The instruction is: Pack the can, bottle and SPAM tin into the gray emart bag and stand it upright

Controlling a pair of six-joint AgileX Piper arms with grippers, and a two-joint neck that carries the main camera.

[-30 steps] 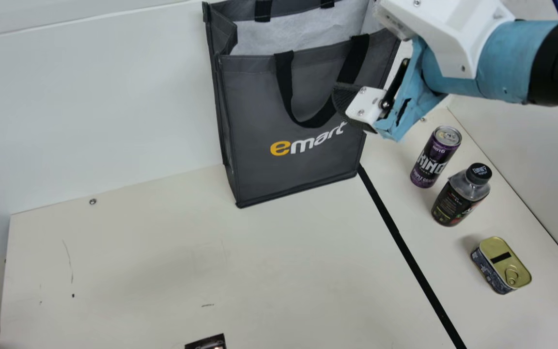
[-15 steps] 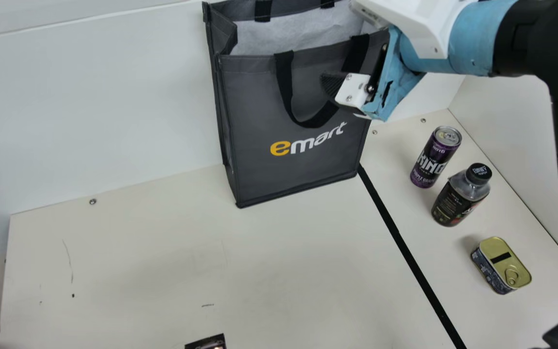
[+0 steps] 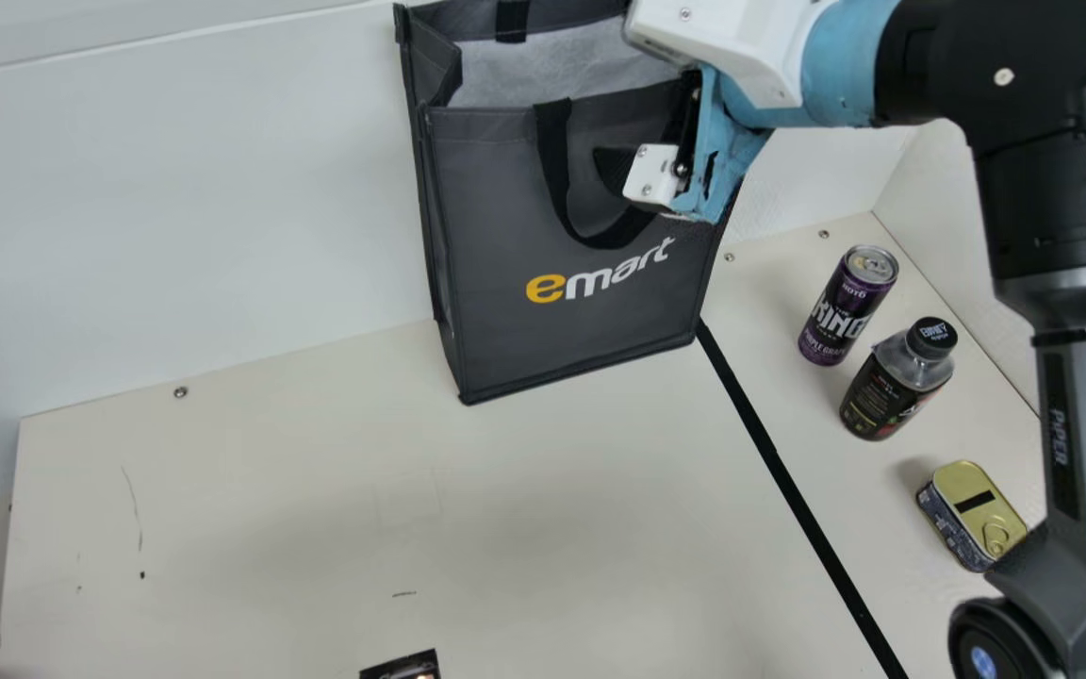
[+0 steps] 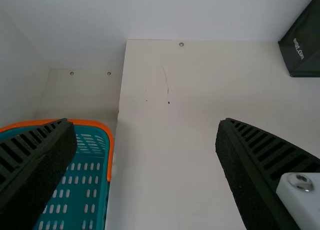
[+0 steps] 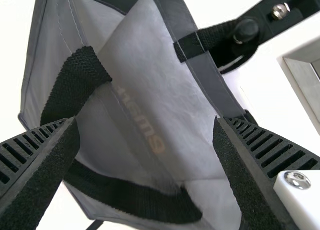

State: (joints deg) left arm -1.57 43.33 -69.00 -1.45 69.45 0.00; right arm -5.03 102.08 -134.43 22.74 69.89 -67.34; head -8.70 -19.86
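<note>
Centrally, on a dial laid over the main view, the gray emart bag (image 3: 496, 330) stands upright and open-mouthed at twelve o'clock. Its neighbours, a purple can (image 3: 847, 306) and a dark-labelled bottle (image 3: 887, 391), stand near three; the SPAM tin (image 3: 977, 505) lies gold lid up, just before four. The right gripper (image 3: 623, 170), near one o'clock, overlaps the bag's front handle, its fingers spread. The left gripper (image 4: 145, 122) likewise has parted fingers; its wrist view includes an orange-rimmed teal basket (image 4: 95, 123) beside the cream table (image 4: 155, 165).
</note>
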